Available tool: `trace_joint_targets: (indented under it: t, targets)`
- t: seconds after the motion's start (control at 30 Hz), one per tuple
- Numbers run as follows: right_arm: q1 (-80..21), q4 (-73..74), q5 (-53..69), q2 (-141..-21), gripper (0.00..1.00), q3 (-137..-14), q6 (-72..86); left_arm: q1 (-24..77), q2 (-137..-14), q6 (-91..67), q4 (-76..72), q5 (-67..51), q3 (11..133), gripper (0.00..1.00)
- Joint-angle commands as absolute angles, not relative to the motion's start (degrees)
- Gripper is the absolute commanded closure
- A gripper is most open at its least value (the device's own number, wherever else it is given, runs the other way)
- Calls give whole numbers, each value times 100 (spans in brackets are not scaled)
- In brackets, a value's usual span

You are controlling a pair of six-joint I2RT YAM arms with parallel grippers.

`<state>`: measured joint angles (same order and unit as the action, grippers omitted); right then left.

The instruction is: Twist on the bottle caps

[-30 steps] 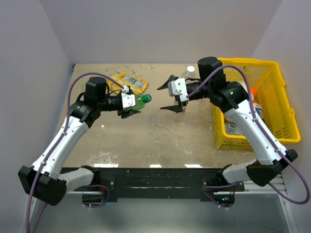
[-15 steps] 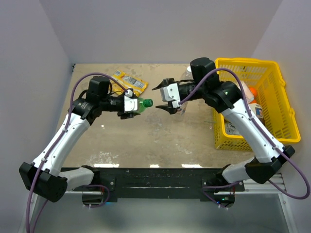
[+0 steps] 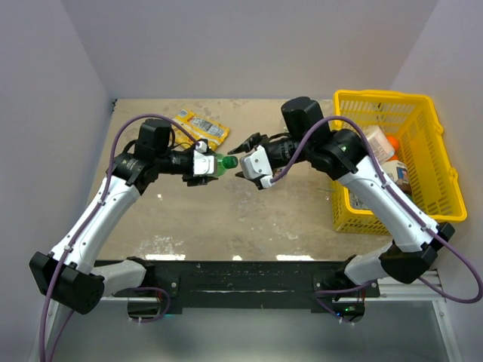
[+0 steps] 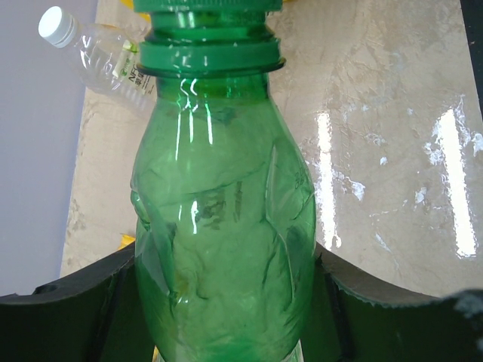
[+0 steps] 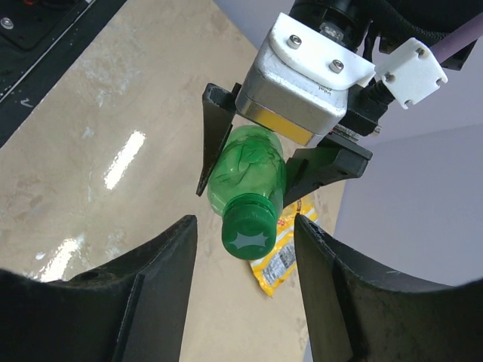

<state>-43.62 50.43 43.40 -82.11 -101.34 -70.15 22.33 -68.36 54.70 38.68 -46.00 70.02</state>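
My left gripper (image 3: 204, 167) (image 4: 226, 302) is shut on the body of a green bottle (image 3: 218, 163) (image 4: 219, 226) (image 5: 249, 170), held off the table with its neck pointing right. A dark green cap (image 3: 231, 161) (image 5: 250, 232) (image 4: 207, 6) sits on the bottle's neck. My right gripper (image 3: 241, 160) (image 5: 245, 222) is open, one finger on each side of that cap with a gap on both sides. A clear bottle (image 4: 102, 56) with a white cap (image 4: 56, 26) lies on the table beyond; the right arm hides it in the top view.
A yellow snack packet (image 3: 200, 127) (image 5: 283, 253) lies at the back left of the table. A yellow basket (image 3: 423, 105) with bulkier containers (image 3: 389, 151) stands at the right. Grey walls close off the left, back and right sides.
My right gripper has moved left to the green bottle's cap and its jaws have narrowed around it. The left gripper has stayed nearly still with the bottle and kept hold of it.
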Motion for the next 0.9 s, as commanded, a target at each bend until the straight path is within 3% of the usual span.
trace_joint_targets:
  t: [0.0,0.87]
  targets:
    - [-4421,5010,4175,-8191,45,-10301,-7154,2268,-6759,5537,3762,-4632,7251,100]
    - [-4588,4948,3911,-8314,55,-10187,-7348,2294,-6697,5537,3586,-4605,7181,100]
